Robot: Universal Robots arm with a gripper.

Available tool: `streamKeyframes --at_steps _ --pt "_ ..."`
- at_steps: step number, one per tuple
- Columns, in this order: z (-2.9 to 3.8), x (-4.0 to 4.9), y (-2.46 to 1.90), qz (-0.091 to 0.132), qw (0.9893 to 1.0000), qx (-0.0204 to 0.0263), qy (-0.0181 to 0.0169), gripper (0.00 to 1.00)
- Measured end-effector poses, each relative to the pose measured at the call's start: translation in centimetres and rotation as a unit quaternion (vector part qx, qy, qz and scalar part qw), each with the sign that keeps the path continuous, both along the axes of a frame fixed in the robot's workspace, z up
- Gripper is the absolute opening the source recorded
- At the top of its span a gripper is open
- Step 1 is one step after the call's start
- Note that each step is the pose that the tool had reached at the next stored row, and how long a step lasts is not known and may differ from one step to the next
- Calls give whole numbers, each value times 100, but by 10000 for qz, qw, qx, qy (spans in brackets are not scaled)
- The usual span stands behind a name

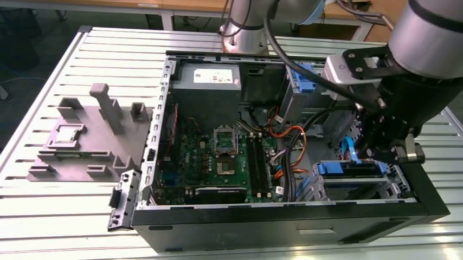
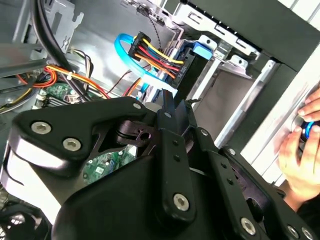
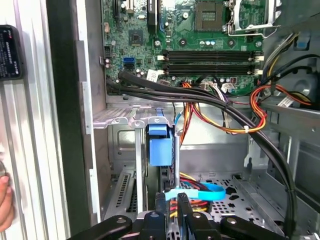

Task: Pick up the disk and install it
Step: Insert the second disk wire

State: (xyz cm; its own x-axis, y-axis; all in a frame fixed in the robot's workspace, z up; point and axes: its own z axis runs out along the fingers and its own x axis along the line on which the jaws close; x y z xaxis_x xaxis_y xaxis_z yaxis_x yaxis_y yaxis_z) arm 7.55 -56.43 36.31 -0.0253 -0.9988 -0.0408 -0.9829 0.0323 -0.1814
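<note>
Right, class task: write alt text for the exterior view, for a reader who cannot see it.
A robot arm's hand reaches into an open computer case at the exterior view's right, close to a blue disk carrier. The case lies on a slatted table, motherboard exposed, a grey fixture beside it.

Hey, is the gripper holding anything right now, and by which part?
It cannot be told. The gripper sits right at the blue-framed disk, which stands on edge, and a light-blue cable crosses its tip, but any hold is hidden.
</note>
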Motion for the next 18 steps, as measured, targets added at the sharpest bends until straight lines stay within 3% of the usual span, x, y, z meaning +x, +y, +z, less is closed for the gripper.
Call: streamKeyframes --at_steps 3,7,9,18 --pt "61 0 0 0 10000 0 14 24" --pt "60 0 0 0 10000 1 16 23" --pt "61 0 0 0 10000 0 17 10" --pt "61 0 0 0 10000 0 31 10"
